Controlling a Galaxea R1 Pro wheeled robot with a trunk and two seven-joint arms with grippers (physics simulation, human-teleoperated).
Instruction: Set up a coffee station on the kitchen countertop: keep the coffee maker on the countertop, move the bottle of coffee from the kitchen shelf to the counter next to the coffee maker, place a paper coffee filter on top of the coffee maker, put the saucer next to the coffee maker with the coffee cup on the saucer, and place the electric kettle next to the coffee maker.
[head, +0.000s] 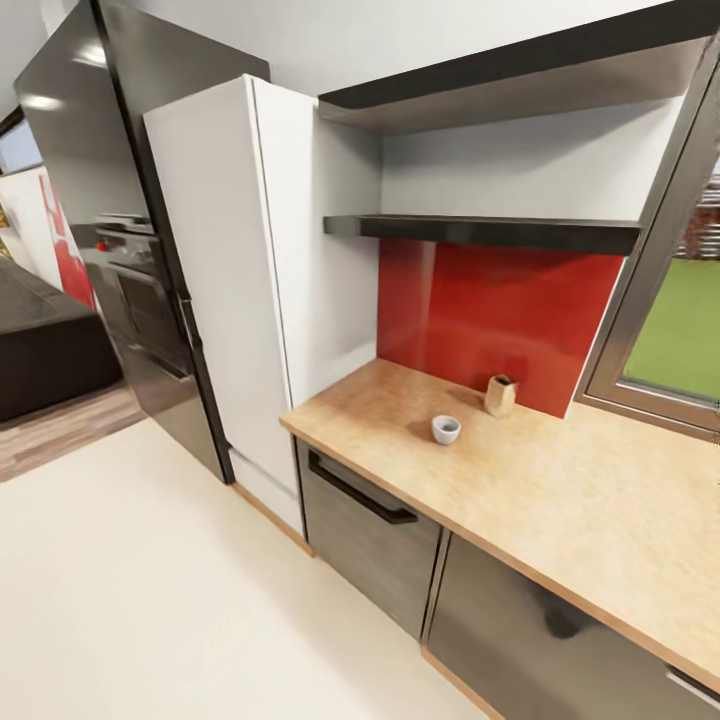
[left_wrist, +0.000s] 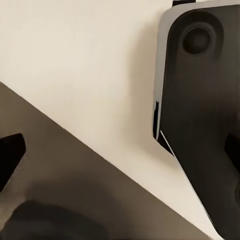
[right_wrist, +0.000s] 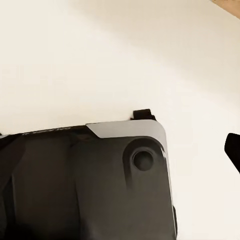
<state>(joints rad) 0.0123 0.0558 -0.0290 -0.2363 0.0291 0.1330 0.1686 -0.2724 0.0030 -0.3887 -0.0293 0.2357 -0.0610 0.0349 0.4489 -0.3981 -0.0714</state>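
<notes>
Head view. Wooden countertop (head: 560, 500) runs along the right, under a red backsplash (head: 480, 320) and two dark shelves (head: 480, 232). On the counter: a small pale coffee cup (head: 446, 429), upright, open mouth up, standing directly on the wood. Just behind it, nearer the backsplash and apart from it, a small tan container with a dark top (head: 500, 395); too small to identify for certain. Both shelves look bare from this angle, though the upper one is seen from below. Dark cabinet fronts (head: 370, 530) sit under the counter; a tall white cabinet (head: 240, 300) and a dark oven column (head: 130, 290) stand to the left. A window (head: 680, 330) is cut off at the right edge. Cream floor (head: 150, 600) in the foreground.

Left wrist view. Looks down at the floor and a corner of the robot's base (left_wrist: 200, 125), dark with a pale rim. A dark fingertip (left_wrist: 10, 155) pokes in at one edge and another dark shape at the opposite edge, with wide space between: left gripper (left_wrist: 120, 155) spread apart, holding nothing, touching nothing. A blurred dark mass lies low in the frame, unreadable.

Right wrist view. The base again (right_wrist: 100, 185), over pale floor. One dark fingertip (right_wrist: 232, 147) shows at the edge; its partner is out of frame, so I cannot tell how the right gripper stands.
</notes>
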